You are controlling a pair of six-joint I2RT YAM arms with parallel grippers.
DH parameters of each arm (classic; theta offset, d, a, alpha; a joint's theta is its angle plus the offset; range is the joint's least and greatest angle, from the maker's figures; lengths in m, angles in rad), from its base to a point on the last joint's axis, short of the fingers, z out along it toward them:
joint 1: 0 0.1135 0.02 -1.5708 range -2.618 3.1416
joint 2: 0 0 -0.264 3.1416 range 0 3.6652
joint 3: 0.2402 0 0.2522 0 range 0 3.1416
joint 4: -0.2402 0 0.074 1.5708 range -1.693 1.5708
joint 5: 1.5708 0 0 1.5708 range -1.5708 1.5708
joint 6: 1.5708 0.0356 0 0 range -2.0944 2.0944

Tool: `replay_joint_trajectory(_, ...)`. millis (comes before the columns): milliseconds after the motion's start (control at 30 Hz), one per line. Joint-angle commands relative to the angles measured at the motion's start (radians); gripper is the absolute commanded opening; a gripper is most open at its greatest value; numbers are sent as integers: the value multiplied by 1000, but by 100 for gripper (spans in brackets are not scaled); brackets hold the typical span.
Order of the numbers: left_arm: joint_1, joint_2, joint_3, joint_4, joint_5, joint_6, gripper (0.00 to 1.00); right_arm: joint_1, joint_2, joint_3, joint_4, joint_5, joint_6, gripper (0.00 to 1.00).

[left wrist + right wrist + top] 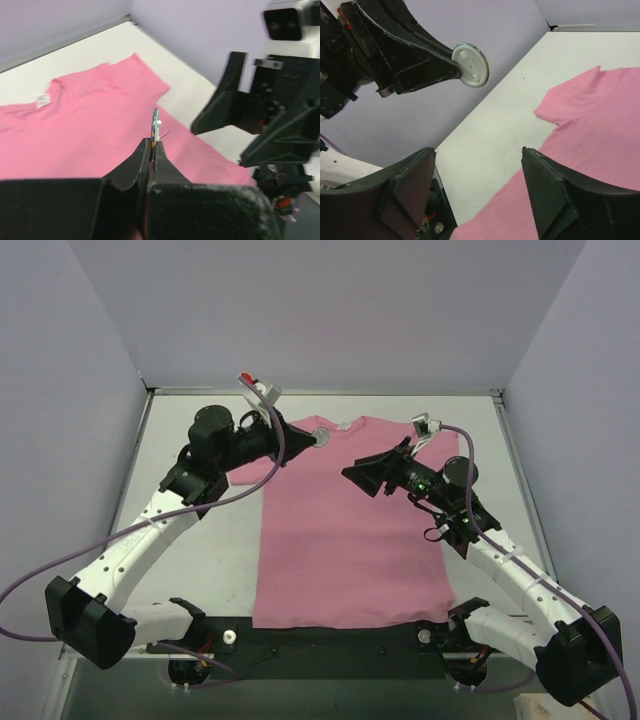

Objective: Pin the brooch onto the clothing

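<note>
Left wrist: your left gripper (154, 145) pinches the thin round brooch (155, 121).
Your right gripper (479, 165) gapes wide; soft pink T-shirt (85, 135) beneath.

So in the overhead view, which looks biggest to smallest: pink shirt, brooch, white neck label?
1. pink shirt, by far.
2-3. brooch and neck label: both tiny and about alike. The brooch is held nearer the camera, so no ranking.

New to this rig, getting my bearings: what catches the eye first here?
The pink T-shirt dominates, spread flat in the middle of the white table. Near its collar, the left tool pinches a small round brooch by its edge, held in the air above the fabric. The right tool stands open, facing it over the shirt.
</note>
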Motion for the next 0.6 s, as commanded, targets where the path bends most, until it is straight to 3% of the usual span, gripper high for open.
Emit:
replay_joint_trajectory(0, -22, 22, 85, -227, -275, 132, 0, 0, -33, 47, -39, 33, -75, 76)
replay_joint_trajectory(167, -88, 117, 182, -347, -545, 216, 0, -2, -33, 50, -92, 48, -98, 92)
replay_joint_trajectory(400, -168, 350, 348, -545, -795, 246, 0, -8, -33, 39, -148, 63, -118, 95)
replay_joint_trajectory(567, -176, 428, 375, -570, -932, 211, 0, -14, -53, 27, -213, 99, -136, 95)
